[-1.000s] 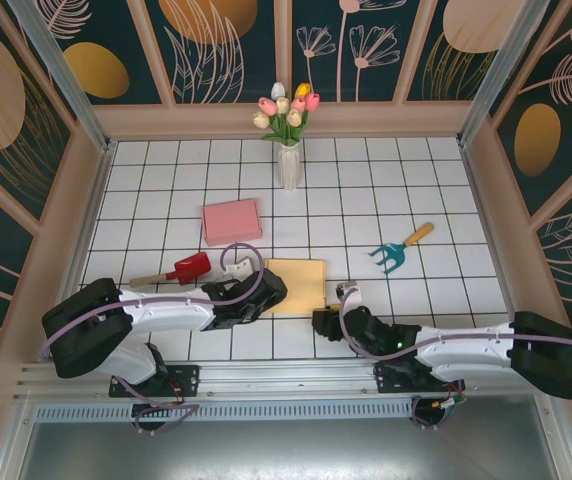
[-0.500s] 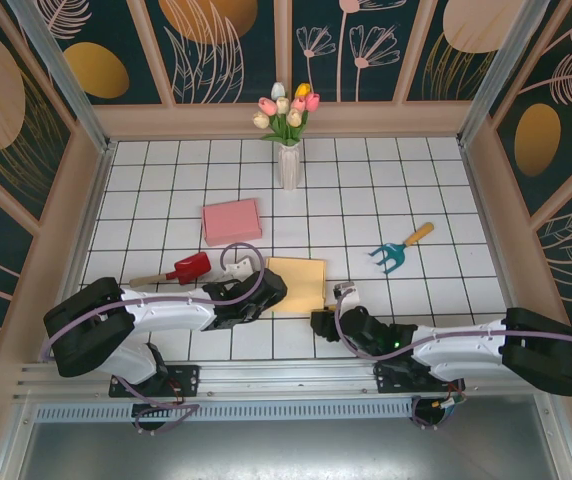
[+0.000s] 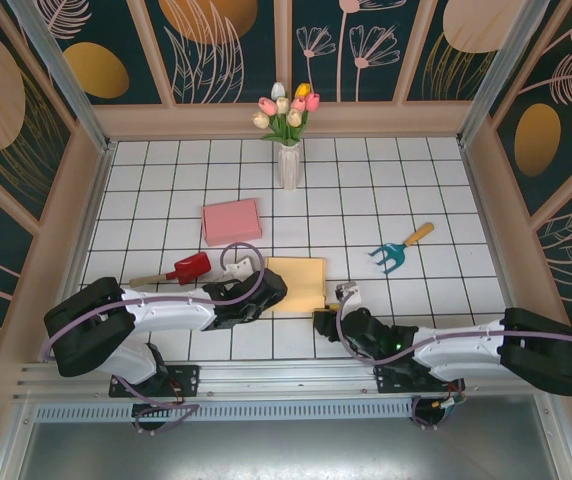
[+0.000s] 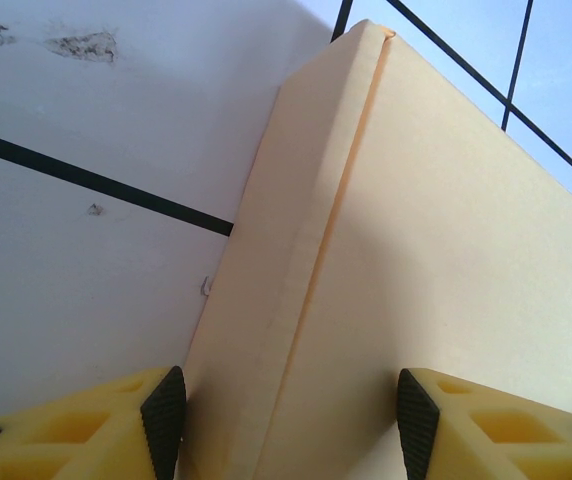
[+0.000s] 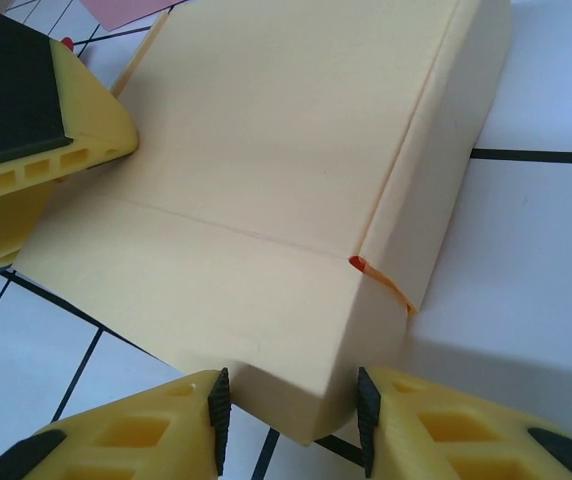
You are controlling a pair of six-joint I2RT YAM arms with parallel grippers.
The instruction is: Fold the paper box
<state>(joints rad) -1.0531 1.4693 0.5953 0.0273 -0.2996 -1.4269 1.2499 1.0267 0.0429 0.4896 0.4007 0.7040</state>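
Your paper box [image 3: 297, 284] lies closed and flat at lower centre, with bare tiles along its right edge. Left gripper [image 4: 284, 410] stands wide astride the box's left edge; whether its pads bite is unclear. Right gripper [image 5: 291, 405] is narrow, not yet closed on the near corner. At upper centre, the vase [image 3: 289, 165] holds tulips [image 3: 286, 105].

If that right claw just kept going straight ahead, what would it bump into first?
Most likely the yellow paper box: its near corner sits right between the fingertips of the right gripper, so there is hardly any free way ahead.
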